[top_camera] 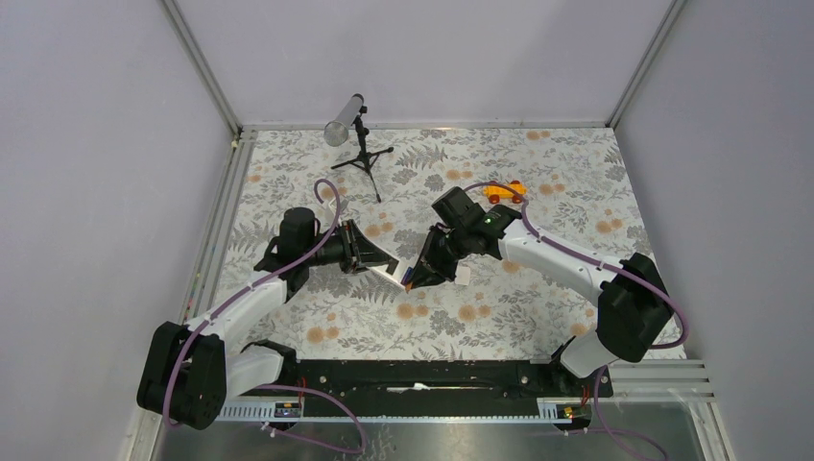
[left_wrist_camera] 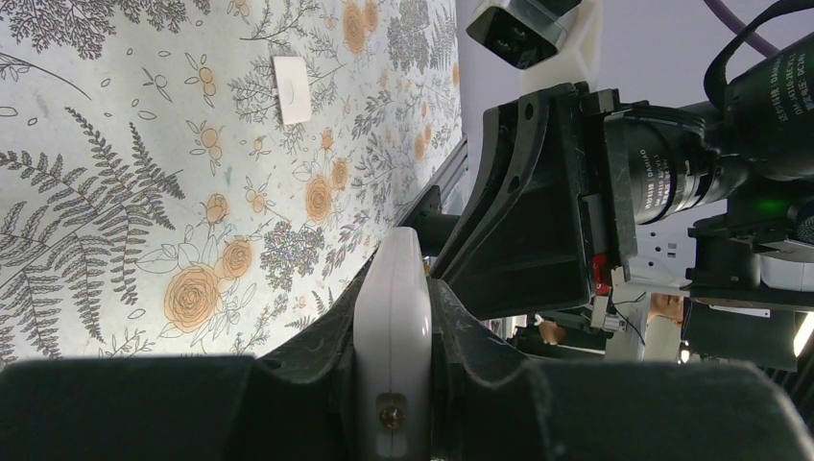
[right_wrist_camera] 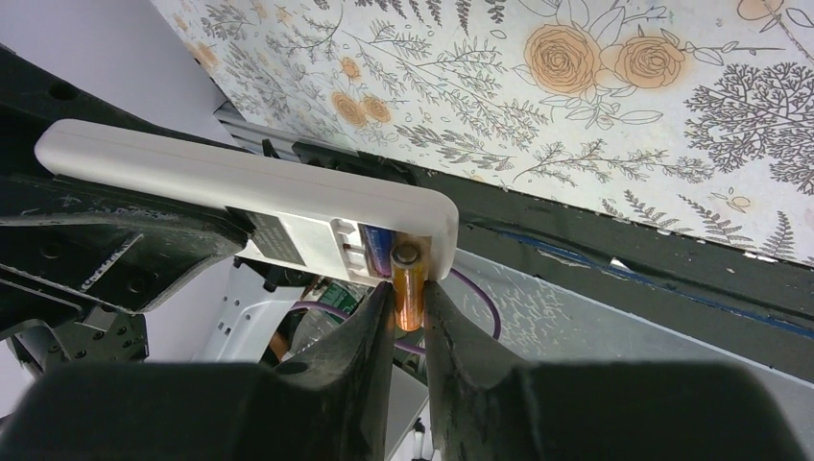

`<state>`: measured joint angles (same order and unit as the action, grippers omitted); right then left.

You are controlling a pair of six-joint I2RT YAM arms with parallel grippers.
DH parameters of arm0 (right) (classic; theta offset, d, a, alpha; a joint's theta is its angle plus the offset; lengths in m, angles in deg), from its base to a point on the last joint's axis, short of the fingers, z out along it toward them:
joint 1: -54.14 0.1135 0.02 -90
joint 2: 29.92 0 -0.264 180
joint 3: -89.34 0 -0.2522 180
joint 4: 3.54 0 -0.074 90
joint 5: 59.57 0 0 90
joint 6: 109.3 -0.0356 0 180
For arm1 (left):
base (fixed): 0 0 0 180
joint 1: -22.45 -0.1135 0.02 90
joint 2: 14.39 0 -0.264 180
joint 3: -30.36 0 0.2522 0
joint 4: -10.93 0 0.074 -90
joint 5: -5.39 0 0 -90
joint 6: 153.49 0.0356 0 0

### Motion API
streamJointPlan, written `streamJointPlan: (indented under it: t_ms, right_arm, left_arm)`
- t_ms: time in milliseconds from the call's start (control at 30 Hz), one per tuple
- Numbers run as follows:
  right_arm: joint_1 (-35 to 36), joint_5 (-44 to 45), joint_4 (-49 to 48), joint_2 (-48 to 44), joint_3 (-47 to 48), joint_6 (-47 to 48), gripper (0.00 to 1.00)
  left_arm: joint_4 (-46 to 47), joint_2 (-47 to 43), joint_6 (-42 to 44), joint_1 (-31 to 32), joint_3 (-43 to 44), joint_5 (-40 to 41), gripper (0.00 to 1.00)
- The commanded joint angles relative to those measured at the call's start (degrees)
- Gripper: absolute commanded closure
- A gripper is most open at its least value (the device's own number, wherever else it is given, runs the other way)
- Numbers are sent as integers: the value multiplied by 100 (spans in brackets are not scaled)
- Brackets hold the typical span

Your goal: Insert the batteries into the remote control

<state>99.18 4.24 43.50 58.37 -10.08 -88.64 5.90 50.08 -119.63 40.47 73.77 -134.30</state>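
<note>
Held the remote control (left_wrist_camera: 392,288) clamped in the left claw (top_camera: 370,257), above the surface (top_camera: 538,317). Pinched the orange battery (right_wrist_camera: 407,279) in the right claw (right_wrist_camera: 407,305), tip at the remote's open end, beside the blue-purple battery (right_wrist_camera: 378,242) inside. Risked jamming or dropping if pushed tilted. Noted white cover (left_wrist_camera: 291,89) near the remote, toy car (top_camera: 503,192) well beyond; no obstruction.

Beyond the black base rail (top_camera: 413,370), the left arm (top_camera: 240,307) and right arm (top_camera: 566,264) share one look — bulky black joints, smooth white link shells, a purple cable (top_camera: 338,206) looped alongside each. Farthest from the rail, the right gripper (right_wrist_camera: 408,293) has wedge-shaped fingers (right_wrist_camera: 346,355) — black, scuffed; a green light (top_camera: 487,220) glows just behind.
</note>
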Motion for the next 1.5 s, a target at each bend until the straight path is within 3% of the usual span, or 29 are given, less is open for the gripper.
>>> streamJointPlan:
  t_ms: [0, 367, 600, 867, 1133, 1333, 1467]
  right_arm:
    - [-44, -124, -137, 74, 21, -36, 75]
    - [-39, -225, -157, 49, 13, 0, 73]
    - [-69, -29, 109, -161, 189, 371, 56]
    - [-164, -81, 11, -265, 374, 596, 45]
    - [-431, 367, 26, -959, 414, 1928, 11]
    - [-578, -330, -802, -1503, -16, 3150, 1]
    - [-576, -929, -1185, -1648, -278, 4138, 0]
  left_arm:
    - [267, -162, 55, 17, 134, -252, 100]
    - [294, -119, -9, 17, 159, -156, 100]
    - [6, 45, 25, 17, 377, -102, 100]
    - [-402, 237, 32, 15, 651, -218, 100]
    - [-1553, 400, 540, 8, 1165, -391, 100]
    - [-1580, 421, 403, 0, 1329, -811, 100]
    - [-1410, 349, 133, 0, 1358, -1130, 100]
